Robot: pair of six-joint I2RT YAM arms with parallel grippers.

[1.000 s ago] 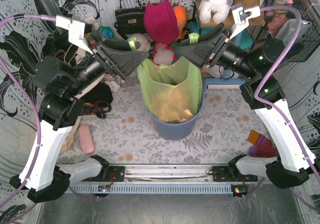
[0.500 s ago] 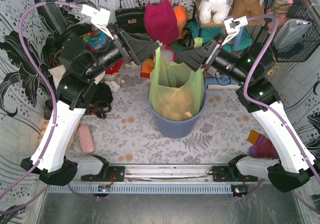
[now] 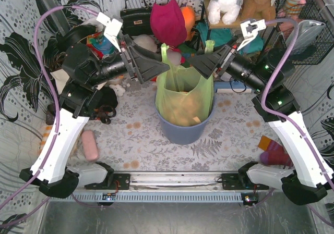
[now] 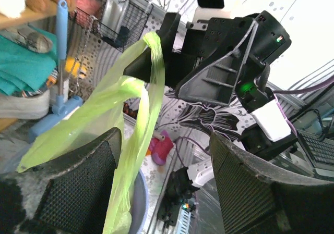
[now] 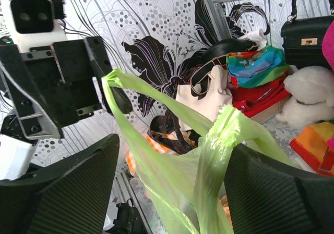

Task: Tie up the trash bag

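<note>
While the trash bag, paper inside, sits in the bin beneath, left tool and right tool gape, its handles hooked on them.

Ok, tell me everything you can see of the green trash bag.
The trash bag is thin, translucent light-green plastic lining the blue-grey bin, with brownish contents showing through. Its mouth is open and untied. Two handle loops stand up, one apparently hooked on the left end effector, one on the right end effector.
</note>
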